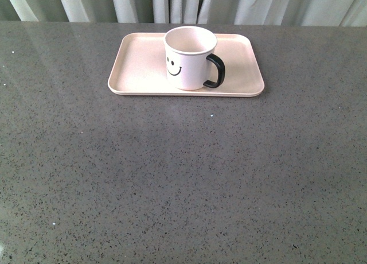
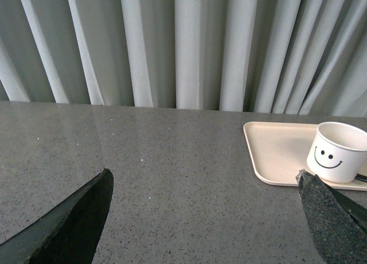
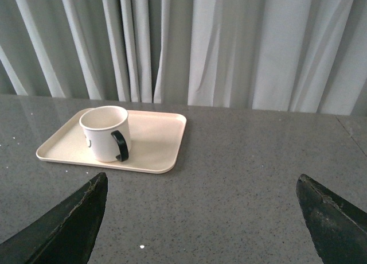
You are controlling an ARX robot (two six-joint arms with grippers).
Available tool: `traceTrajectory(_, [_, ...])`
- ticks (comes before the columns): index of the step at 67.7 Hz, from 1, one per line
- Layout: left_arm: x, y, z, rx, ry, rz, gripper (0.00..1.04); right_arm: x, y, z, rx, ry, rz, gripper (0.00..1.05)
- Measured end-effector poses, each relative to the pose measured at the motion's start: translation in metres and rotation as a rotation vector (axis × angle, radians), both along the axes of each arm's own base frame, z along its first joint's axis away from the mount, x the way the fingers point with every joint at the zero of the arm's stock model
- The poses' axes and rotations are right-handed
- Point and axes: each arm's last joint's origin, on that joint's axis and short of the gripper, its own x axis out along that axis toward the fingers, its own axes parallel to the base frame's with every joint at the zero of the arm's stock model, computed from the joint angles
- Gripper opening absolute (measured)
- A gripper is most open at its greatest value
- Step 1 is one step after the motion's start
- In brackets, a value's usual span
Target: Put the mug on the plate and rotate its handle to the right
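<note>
The white mug [image 1: 189, 57] with a black smiley face stands upright on the pale pink-cream plate [image 1: 137, 69], near its middle. Its black handle [image 1: 216, 72] points to the right in the front view. Neither arm shows in the front view. My left gripper [image 2: 203, 186] is open over bare tabletop, with the mug [image 2: 337, 152] and plate [image 2: 275, 149] ahead and off to one side. My right gripper [image 3: 200, 189] is open too, well back from the plate [image 3: 155, 140]; the mug [image 3: 105, 133] and its handle [image 3: 120, 145] show ahead of it. Nothing lies between either pair of fingers.
A grey speckled stone tabletop [image 1: 183, 178] stretches from the plate to the near edge. Pale pleated curtains [image 1: 183, 3] hang right behind the table's far edge.
</note>
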Motion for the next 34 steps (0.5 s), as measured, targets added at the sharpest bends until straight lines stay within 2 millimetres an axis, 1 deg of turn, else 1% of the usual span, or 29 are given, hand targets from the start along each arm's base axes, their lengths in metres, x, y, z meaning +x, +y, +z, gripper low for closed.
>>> traceTrajectory(16, [0.000,0.000,0.000,0.000,0.000,0.000,0.96,0.000,0.000,0.000,0.000,0.000,0.000,0.96])
traceTrajectory(18, [0.000,0.000,0.000,0.000,0.000,0.000,0.96,0.001,0.000,-0.001,-0.013,0.060,0.042,0.96])
traceTrajectory(19, [0.000,0.000,0.000,0.000,0.000,0.001,0.96,0.001,0.000,0.000,-0.028,0.145,0.105,0.96])
traceTrajectory(20, [0.000,0.000,0.000,0.000,0.000,0.002,0.95,0.001,0.000,0.000,-0.025,0.195,0.128,0.96])
traceTrajectory(21, [0.000,0.000,0.000,0.000,0.000,0.002,0.95,0.002,0.000,0.001,-0.029,0.297,0.177,0.96])
traceTrajectory(22, [0.000,0.000,0.000,0.000,0.000,0.001,0.95,0.003,-0.001,0.002,-0.020,0.345,0.200,0.96])
traceTrajectory(23, [0.000,0.000,0.000,0.000,0.000,0.000,0.95,0.006,-0.001,0.004,-0.005,0.441,0.246,0.96])
traceTrajectory(25, [0.000,0.000,0.000,0.000,0.000,-0.001,0.95,0.013,-0.002,0.008,0.013,0.535,0.303,0.96])
traceTrajectory(27, [0.000,0.000,0.000,0.000,0.000,0.000,0.96,0.022,-0.004,0.011,0.022,0.583,0.324,0.96])
traceTrajectory(30, [0.000,0.000,0.000,0.000,0.000,0.000,0.96,0.037,-0.007,0.018,0.011,0.603,0.330,0.96])
traceTrajectory(33, [0.000,0.000,0.000,0.000,0.000,0.000,0.96,0.059,-0.012,0.027,-0.016,0.593,0.322,0.96])
traceTrajectory(34, [0.000,0.000,0.000,0.000,0.000,0.000,0.95,0.064,-0.013,0.029,-0.025,0.589,0.320,0.96])
